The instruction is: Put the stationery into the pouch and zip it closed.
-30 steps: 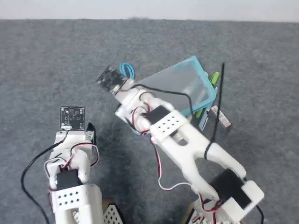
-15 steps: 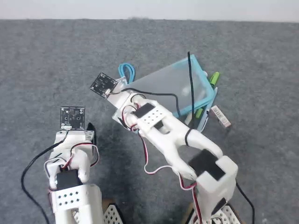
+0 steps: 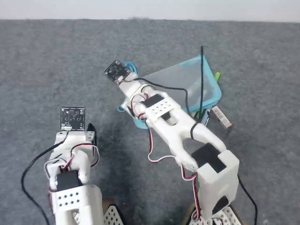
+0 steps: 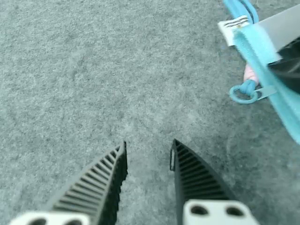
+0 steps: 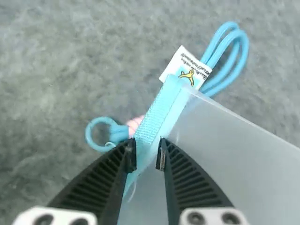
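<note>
Pinch readied by the right gripper (image 5: pixel 146 149), black ribbed fingers (image 5: pixel 108 178) slightly apart at the woven turquoise zip tape of the frosted translucent plastic pouch (image 5: pixel 225 150), just beside the turquoise ring-shaped zip pull (image 5: pixel 98 133). Judged a hold meant to steady the edge or to draw the zip along. Lay flat right of centre on the coarse grey carpet (image 3: pixel 56 56), slick-sided and floppy (likely to buckle under a sideways tug). Hung off its far left corner: a glossy turquoise cord loop (image 5: pixel 227 51) and a white paper label (image 5: pixel 187 70). Poked past the far right corner, a green pen (image 3: pixel 216 76), so probably not yet zipped shut. Rested just right of the pouch, a small white rectangular block (image 3: pixel 220 117), not yet inside. Hovered over bare carpet at near left, the left gripper (image 4: pixel 148 145), fingers apart, holding nothing.
</note>
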`<move>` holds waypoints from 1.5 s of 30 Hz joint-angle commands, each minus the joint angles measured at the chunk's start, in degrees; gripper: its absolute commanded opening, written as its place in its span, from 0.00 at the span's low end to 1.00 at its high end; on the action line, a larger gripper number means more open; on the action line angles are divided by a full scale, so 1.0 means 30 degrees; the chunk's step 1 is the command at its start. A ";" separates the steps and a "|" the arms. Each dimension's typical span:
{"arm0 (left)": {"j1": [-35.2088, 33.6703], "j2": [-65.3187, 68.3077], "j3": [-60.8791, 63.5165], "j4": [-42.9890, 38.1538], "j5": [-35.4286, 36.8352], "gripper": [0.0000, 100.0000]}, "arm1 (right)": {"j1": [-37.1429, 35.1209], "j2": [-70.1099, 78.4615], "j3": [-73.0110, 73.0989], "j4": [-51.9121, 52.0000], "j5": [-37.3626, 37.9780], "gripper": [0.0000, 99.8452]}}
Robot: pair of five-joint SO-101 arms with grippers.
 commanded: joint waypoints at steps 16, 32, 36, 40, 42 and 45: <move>0.0176 -0.0469 -0.0689 -0.0674 0.0205 0.15 | -0.1099 -0.0366 -0.1612 0.1744 -0.2286 0.16; 0.0176 -0.0469 -0.0689 -0.0674 0.0205 0.15 | 0.0835 0.1304 -0.2755 0.2857 -0.2227 0.01; 0.0176 -0.0469 -0.0659 -0.0645 0.0205 0.15 | 0.0952 0.0689 -0.2755 0.3795 -0.2051 0.01; 0.0176 -0.0469 -0.0659 -0.0645 0.0205 0.15 | 0.0630 -0.0601 -0.2432 0.4293 0.0322 0.01; 0.0176 -0.0469 -0.0659 -0.0645 0.0176 0.15 | 0.0542 -0.1656 -0.1553 0.4176 0.1260 0.01; 0.0176 -0.0469 -0.0659 -0.0674 0.0176 0.15 | 0.0015 -0.3707 0.0410 0.3531 0.2725 0.01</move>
